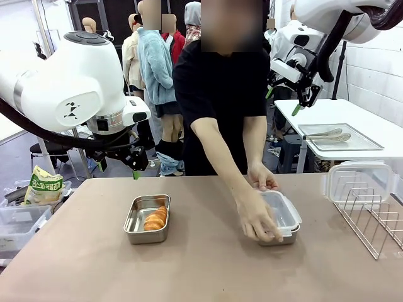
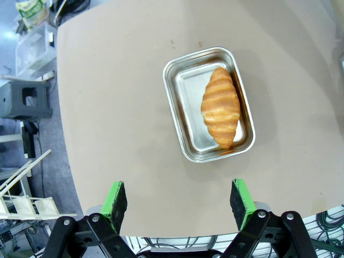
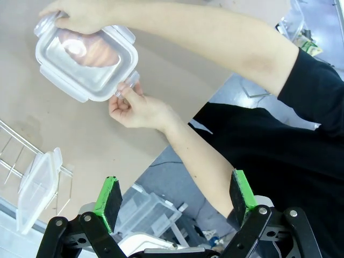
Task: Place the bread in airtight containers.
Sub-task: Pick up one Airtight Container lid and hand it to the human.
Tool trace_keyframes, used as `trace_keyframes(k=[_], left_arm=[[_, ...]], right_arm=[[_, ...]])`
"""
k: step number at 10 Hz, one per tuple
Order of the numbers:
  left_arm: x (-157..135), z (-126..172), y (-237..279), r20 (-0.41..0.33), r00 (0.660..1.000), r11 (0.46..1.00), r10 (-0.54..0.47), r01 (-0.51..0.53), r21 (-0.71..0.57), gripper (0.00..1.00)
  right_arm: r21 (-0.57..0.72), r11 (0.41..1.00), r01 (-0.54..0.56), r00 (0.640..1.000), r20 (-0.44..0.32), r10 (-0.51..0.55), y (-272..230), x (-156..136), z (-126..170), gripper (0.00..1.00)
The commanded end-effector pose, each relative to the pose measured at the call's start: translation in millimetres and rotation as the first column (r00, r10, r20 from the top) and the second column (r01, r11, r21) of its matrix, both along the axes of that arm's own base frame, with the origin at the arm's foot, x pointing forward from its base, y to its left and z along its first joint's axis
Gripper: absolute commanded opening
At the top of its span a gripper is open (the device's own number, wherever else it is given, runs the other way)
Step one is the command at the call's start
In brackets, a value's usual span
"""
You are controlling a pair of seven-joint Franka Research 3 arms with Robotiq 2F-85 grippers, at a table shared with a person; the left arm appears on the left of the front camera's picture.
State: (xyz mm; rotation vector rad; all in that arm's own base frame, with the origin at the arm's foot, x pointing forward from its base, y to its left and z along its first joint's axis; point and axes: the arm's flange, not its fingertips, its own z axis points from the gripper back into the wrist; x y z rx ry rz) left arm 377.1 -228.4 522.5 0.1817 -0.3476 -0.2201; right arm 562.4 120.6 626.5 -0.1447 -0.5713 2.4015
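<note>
Halfway: snapping the lid [image 1: 283, 211] onto one filled container [image 1: 284, 239] by hand [image 1: 257, 217], second croissant [image 1: 155, 218] in unlidded tub [image 1: 133, 226], left gripper [image 2: 177, 198] and right gripper [image 3: 174, 199] wide, empty.

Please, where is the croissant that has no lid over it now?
In the front view the croissant lies in the open steel container on the left half of the table, left of the lidded container that the person holds.

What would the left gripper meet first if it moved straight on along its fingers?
Likely the open steel tub holding a croissant, or the table just beside its rim; depth is unclear.
</note>
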Motion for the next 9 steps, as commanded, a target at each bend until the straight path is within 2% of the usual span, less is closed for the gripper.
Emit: trace_keyframes(k=[1,4,5,6,7,8,9], left_arm=[[0,1,1,-0.005,1.0,1.0,-0.001,0.001,0.002,1.0],[0,1,1,-0.005,1.0,1.0,-0.001,0.001,0.002,1.0],[0,1,1,-0.005,1.0,1.0,-0.001,0.001,0.002,1.0],[0,1,1,-0.005,1.0,1.0,-0.001,0.001,0.002,1.0],[0,1,1,-0.005,1.0,1.0,-0.001,0.001,0.002,1.0],[0,1,1,-0.005,1.0,1.0,-0.001,0.001,0.002,1.0],[0,1,1,-0.005,1.0,1.0,-0.001,0.001,0.002,1.0]], right_arm=[[-0.006,1.0,0.002,1.0,0.004,-0.002,-1,0,-1,1.0],[0.0,1.0,0.0,1.0,0.0,0.0,0,0,0,1.0],[-0.034,0.999,0.036,0.998,-0.05,-0.038,-22,-10,2,1.0],[-0.068,0.99,0.12,0.988,-0.088,-0.126,-56,-17,-5,1.0],[-0.083,0.976,0.2,0.967,-0.142,-0.21,-89,-22,-16,1.0],[-0.089,0.95,0.299,0.926,-0.213,-0.311,-135,-29,-38,1.0],[-0.09,0.93,0.356,0.895,-0.252,-0.367,-161,-33,-56,1.0]])
